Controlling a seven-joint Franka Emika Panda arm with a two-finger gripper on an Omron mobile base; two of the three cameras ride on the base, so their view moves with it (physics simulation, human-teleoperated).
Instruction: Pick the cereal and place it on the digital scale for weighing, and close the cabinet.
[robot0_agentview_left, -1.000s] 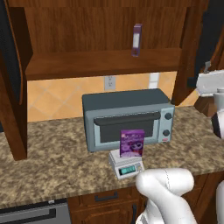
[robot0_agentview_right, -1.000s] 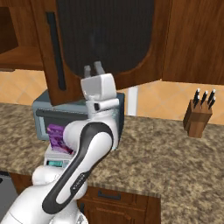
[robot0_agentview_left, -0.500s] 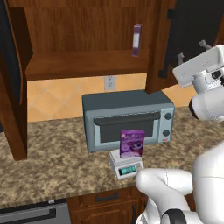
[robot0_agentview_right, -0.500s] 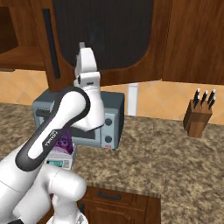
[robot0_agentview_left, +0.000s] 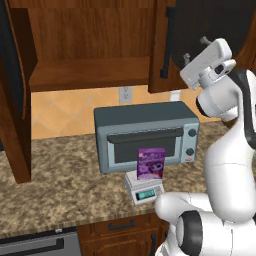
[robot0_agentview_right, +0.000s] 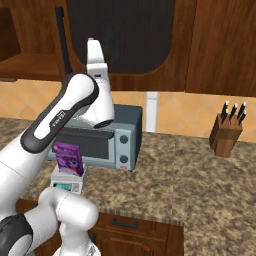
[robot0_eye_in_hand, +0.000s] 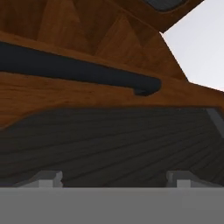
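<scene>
The cereal (robot0_agentview_left: 151, 164) (robot0_agentview_right: 69, 158), a purple box with a cartoon front, stands upright on the small white digital scale (robot0_agentview_left: 144, 190) (robot0_agentview_right: 67, 182) in front of the toaster oven. My gripper (robot0_agentview_left: 194, 48) (robot0_agentview_right: 91, 41) (robot0_eye_in_hand: 114, 179) is raised high against the dark arched panel of the cabinet's right door (robot0_agentview_left: 170, 45) (robot0_agentview_right: 120, 35). It is open, with nothing between its fingertips (robot0_eye_in_hand: 48, 178). The door's long black handle (robot0_eye_in_hand: 78, 68) (robot0_agentview_right: 62, 40) lies just beyond them. This door stands partly swung in over the cabinet shelf (robot0_agentview_left: 90, 75). The left door (robot0_agentview_left: 12, 100) stands wide open.
A grey toaster oven (robot0_agentview_left: 145, 135) (robot0_agentview_right: 100, 137) sits on the granite counter (robot0_agentview_right: 190, 175) behind the scale. A knife block (robot0_agentview_right: 227, 132) stands at the right by the tiled wall. A wall outlet (robot0_agentview_left: 125, 93) is above the oven. Lower drawers (robot0_agentview_left: 120, 225) run under the counter's edge.
The arm has swung up and toward the cabinet, its hand against the right door. That door has swung inward and now hides the narrow purple box on the shelf.
</scene>
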